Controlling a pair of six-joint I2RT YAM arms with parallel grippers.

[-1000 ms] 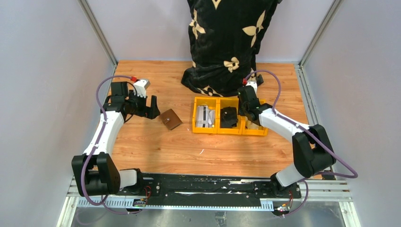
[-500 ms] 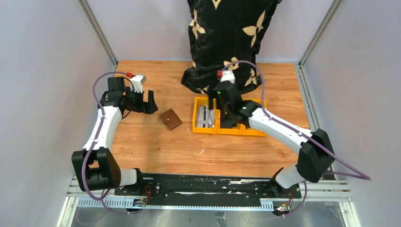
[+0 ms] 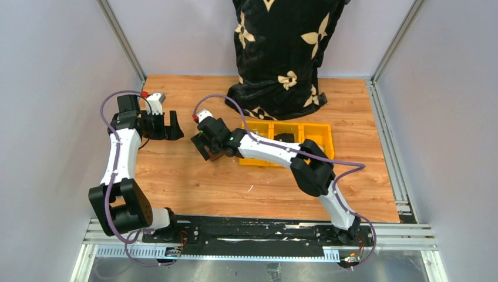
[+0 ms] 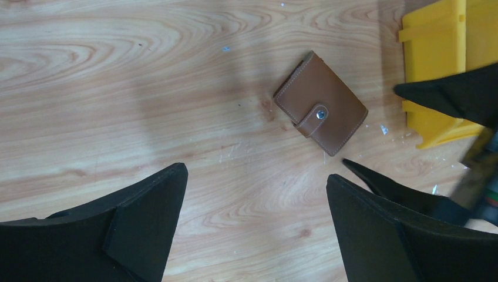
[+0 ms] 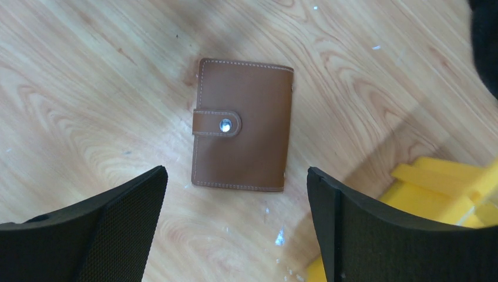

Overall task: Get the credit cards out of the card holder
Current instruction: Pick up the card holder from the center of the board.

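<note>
Wooden table [image 3: 194, 182], yellow bins [image 3: 320, 135] to one side. Left gripper [image 4: 255, 173] hangs back, jaws apart; right gripper [image 5: 235, 173], jaws wide too, hovers over the brown card holder [image 5: 252, 147] lying flat, snap [image 5: 225, 124] shut. Pinch it flat and it'll likely skid, cards stuck inside

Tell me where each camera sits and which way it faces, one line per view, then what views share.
Top external: fixed above and behind the bases, looking down on the table; left arm and right arm show.
Left wrist: on that wrist, looking down at the closed card holder; open left fingers fill the bottom corners.
Right wrist: on that wrist, straight down over the card holder; open right fingers at the bottom corners.
Shared: card holder and yellow bin, both wrist views.
</note>
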